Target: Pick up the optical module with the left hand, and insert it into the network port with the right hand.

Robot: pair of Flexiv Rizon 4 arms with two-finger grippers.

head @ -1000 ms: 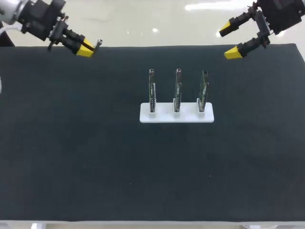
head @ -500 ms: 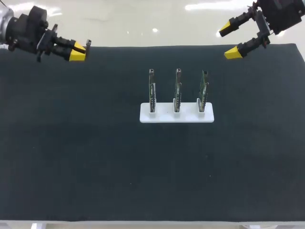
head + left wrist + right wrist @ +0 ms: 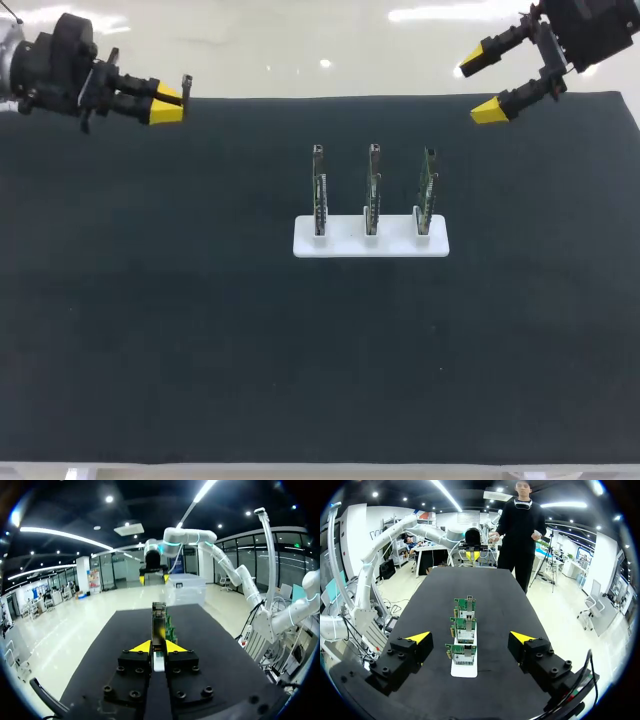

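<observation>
Head view, left pincer level, gripping optical module (right pincer agape)

Left gripper, far left, pinches the module; right gripper hangs far right, fingers spread wide.

Bright, even light is falling on your workspace from long ceiling strips, which are glowing in both wrist views. The black table is looking matte and dark under it, while the white base is standing out brightly. The optical module pinched in your left gripper is catching light along its metal top, and your right gripper is showing its yellow tips vividly. Toward the wrist views' rims, the table's edges are bowing and everything is darkening.
</observation>
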